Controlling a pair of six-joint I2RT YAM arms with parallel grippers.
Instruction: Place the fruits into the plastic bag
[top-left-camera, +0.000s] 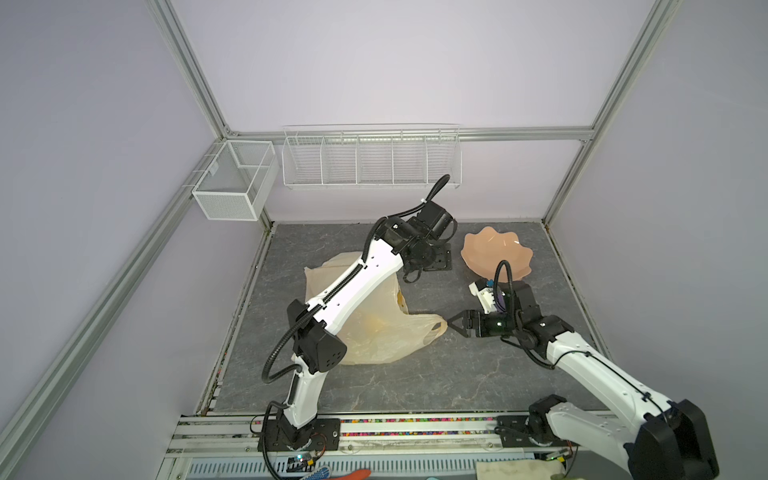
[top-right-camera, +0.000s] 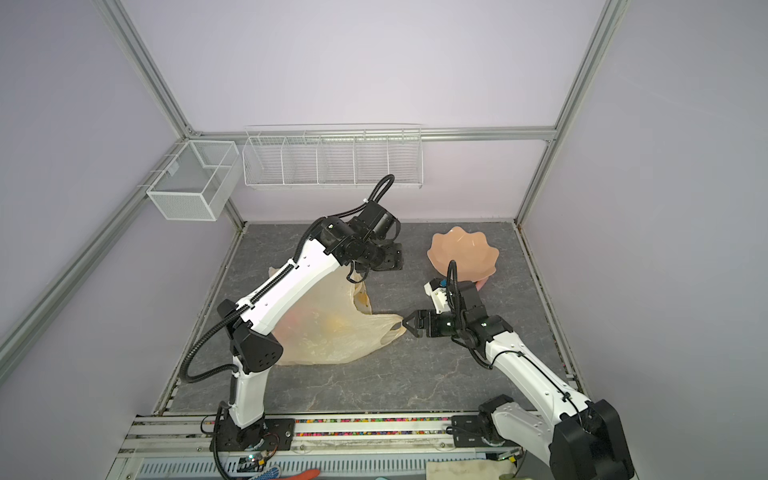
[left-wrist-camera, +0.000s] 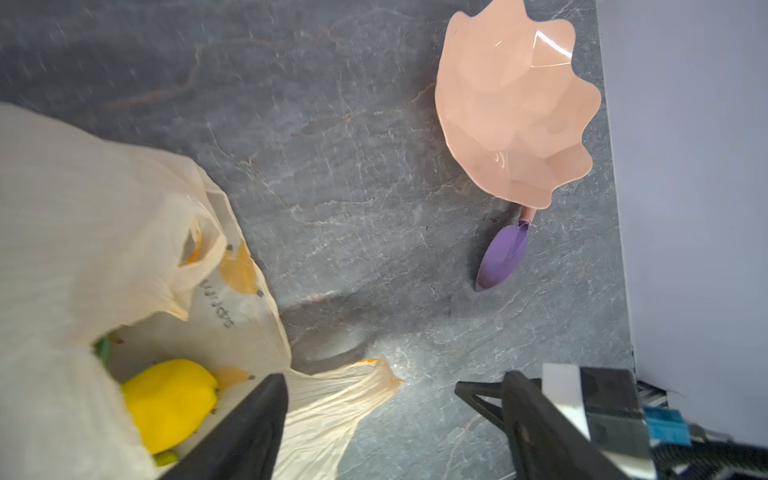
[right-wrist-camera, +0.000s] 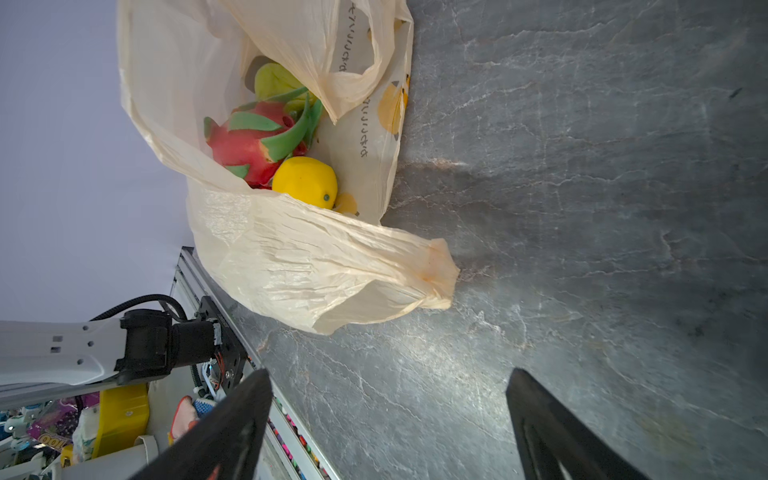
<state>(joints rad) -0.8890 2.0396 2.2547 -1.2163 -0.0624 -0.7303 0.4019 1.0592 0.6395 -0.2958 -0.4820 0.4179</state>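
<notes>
Cream crinkly plastic bag (right-wrist-camera: 307, 266) | round yellow citrus (right-wrist-camera: 305, 180) inside | scalloped pink dish (left-wrist-camera: 515, 104)

Dark printed lettering (right-wrist-camera: 365, 124) runs along the inner wall of the plastic bag (right-wrist-camera: 291, 266), ahead of the right gripper (right-wrist-camera: 388, 376); its characters cannot be read.

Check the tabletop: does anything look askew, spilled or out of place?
The pink wavy-edged dish appears tipped, its rim over the handle of the purple scoop. The visible fruits sit inside the plastic bag; none spilled.
</notes>
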